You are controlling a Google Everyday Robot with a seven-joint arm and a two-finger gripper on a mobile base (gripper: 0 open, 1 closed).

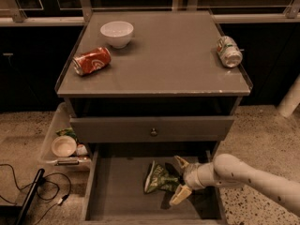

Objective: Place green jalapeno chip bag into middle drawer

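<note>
The green jalapeno chip bag lies crumpled on the grey floor of the open middle drawer, right of its centre. My gripper reaches in from the right, low inside the drawer at the bag's right end. It is open: one pale finger sits above the bag's end and the other below it, spread wide apart. The bag rests on the drawer floor.
The drawer front with a round knob is shut just above. On the cabinet top are a white bowl, a red soda can on its side and a green-and-white can. A clear bin and cables lie left on the floor.
</note>
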